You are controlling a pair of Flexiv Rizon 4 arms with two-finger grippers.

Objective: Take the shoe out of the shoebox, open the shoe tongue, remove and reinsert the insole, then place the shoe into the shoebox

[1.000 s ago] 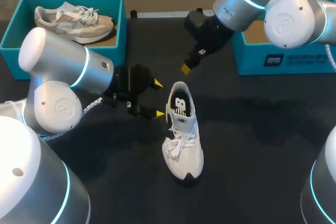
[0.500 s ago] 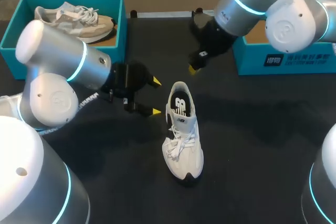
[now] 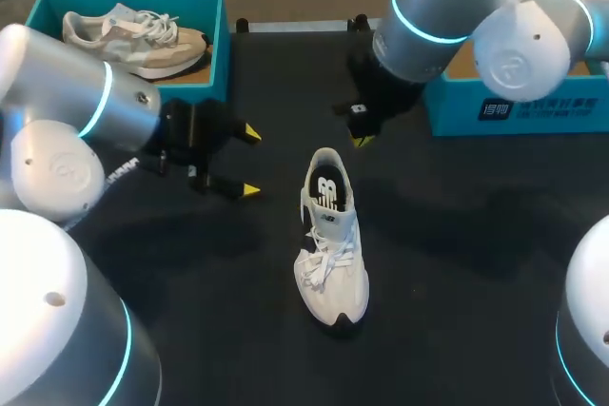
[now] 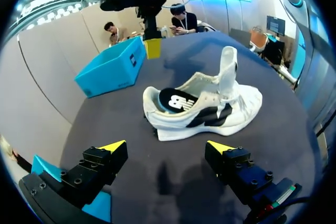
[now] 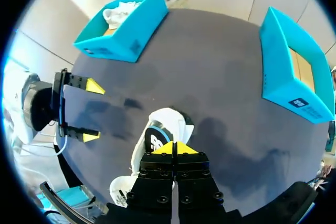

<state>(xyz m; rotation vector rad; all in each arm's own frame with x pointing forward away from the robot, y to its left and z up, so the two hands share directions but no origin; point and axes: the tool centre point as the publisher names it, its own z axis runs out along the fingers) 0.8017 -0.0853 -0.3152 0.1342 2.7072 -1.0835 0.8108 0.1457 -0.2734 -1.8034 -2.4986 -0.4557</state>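
Observation:
A white sneaker stands upright on the dark table, heel toward the far side, its black insole showing inside. In the left wrist view the sneaker has its tongue raised. My left gripper is open and empty, off to the left of the heel with a clear gap; its fingers point at the shoe. My right gripper hangs shut and empty just beyond the heel, above the table. From its own wrist, that gripper hides part of the sneaker.
A teal shoebox at the far left holds a beige sneaker. A second teal shoebox stands at the far right under my right arm. Bare dark tabletop surrounds the white shoe.
My left gripper has drawn back to the left, away from the shoe's heel. My right gripper has shifted slightly right and nearer the heel. The shoe has not moved.

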